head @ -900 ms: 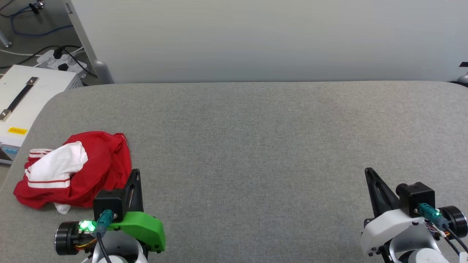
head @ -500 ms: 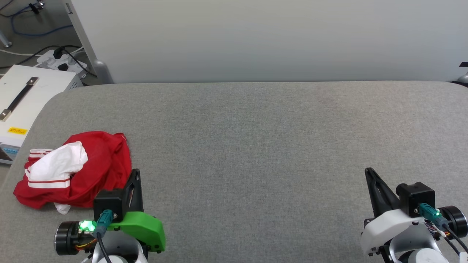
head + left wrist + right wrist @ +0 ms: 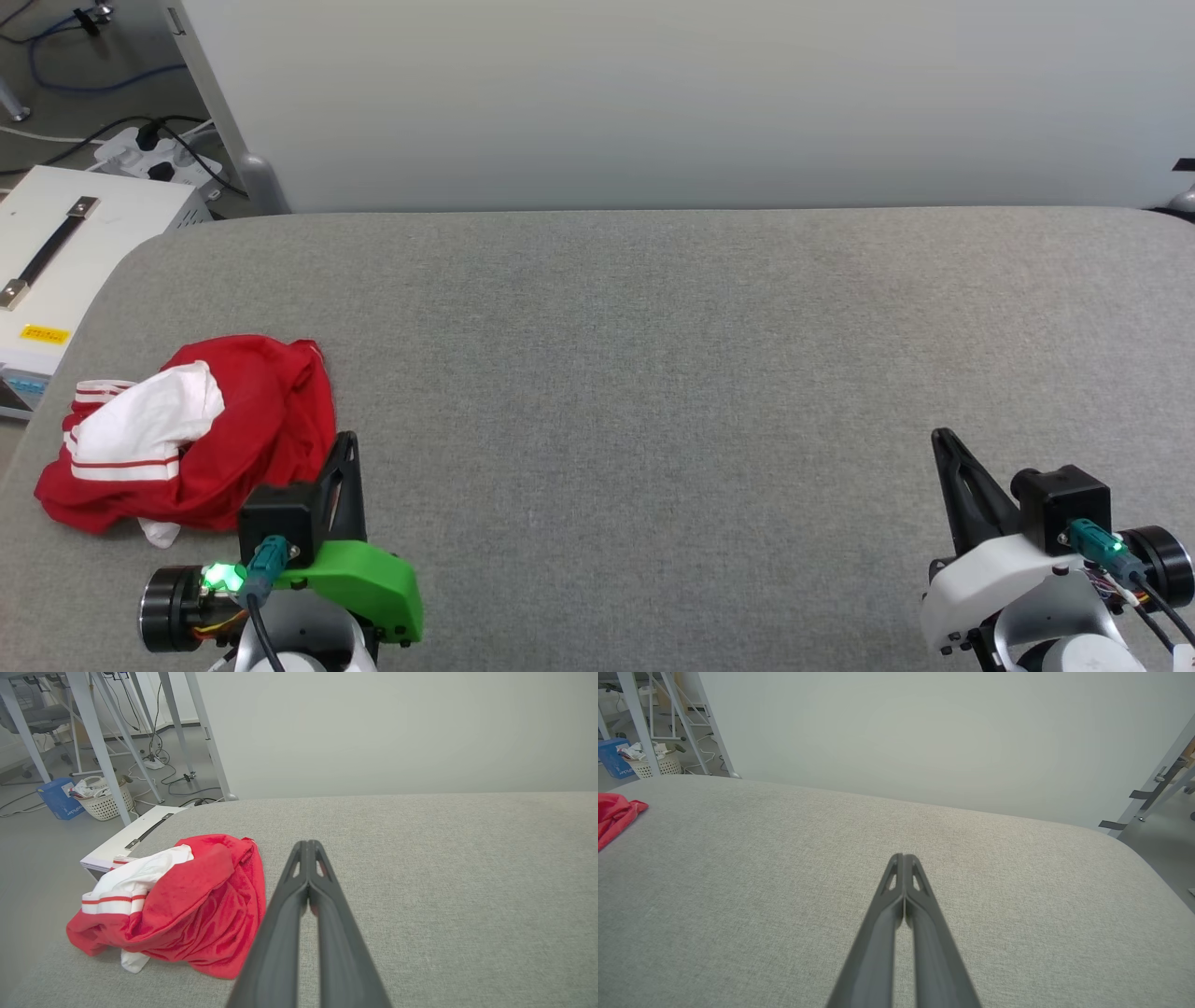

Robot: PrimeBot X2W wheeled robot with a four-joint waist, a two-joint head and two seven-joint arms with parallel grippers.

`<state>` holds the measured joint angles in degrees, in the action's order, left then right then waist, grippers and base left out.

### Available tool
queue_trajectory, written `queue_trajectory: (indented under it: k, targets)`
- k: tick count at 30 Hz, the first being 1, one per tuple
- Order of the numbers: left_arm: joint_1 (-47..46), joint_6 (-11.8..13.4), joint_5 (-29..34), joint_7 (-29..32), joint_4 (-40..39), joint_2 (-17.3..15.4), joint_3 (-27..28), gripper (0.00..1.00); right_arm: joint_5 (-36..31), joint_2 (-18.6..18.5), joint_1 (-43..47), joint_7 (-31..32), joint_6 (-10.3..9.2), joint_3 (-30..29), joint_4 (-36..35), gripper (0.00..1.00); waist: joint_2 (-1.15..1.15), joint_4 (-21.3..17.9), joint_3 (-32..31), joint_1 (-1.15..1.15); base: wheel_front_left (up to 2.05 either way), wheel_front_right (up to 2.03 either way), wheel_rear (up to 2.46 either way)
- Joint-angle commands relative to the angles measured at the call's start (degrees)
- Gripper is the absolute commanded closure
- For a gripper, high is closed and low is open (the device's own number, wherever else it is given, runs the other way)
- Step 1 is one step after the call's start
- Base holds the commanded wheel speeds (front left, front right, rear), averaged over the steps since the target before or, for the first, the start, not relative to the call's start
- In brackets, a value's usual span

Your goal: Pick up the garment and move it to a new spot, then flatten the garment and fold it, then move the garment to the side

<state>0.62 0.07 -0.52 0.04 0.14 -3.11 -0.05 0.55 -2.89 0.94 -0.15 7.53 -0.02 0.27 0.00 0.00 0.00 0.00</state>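
The garment [image 3: 196, 429] lies crumpled in a red heap with a white sleeve and striped trim on top, at the left of the grey table [image 3: 653, 373]. My left gripper [image 3: 347, 439] is shut and empty, just right of the heap's near edge. In the left wrist view the garment [image 3: 187, 905] sits left of the closed left gripper [image 3: 307, 843]. My right gripper [image 3: 941, 437] is shut and empty at the lower right, far from the cloth. The right wrist view has the right gripper [image 3: 903, 857] pressed closed over bare table, with a red edge of the garment [image 3: 614, 814] at far left.
A white box [image 3: 65, 261] with a black handle stands off the table's left edge, with a power strip and cables [image 3: 159, 154] behind it. A pale wall panel [image 3: 653, 103] rises behind the table. A laundry basket [image 3: 100, 800] sits on the floor among table legs.
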Motion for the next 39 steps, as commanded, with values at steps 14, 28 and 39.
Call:
queue_trajectory:
  k: [14, 28, 39]
  targets:
    - [0.0, 0.0, 0.0, 0.0, 0.0, 0.0, 0.0, 0.0, 0.1, 0.0, 0.0, 0.0, 0.0, 0.0, 0.0, 0.0, 0.0, 0.0, 0.0, 0.0, 0.0, 0.0, 0.0]
    - [-0.1, 0.5, -0.8, -1.8, -0.3, 0.0, -0.2, 0.0, 2.3, 0.0, -0.1, -1.7, 0.0, -0.7, -1.1, 0.0, 0.0, 0.0, 0.0, 0.0, 0.0, 0.0, 0.0]
    - [-0.3, 0.6, -1.1, -3.0, -0.6, 0.0, -0.4, 0.0, 4.5, 0.0, -0.1, -3.0, -0.01, -0.6, -2.3, 0.0, 0.0, -0.1, 0.1, 0.0, 0.0, 0.0, 0.0]
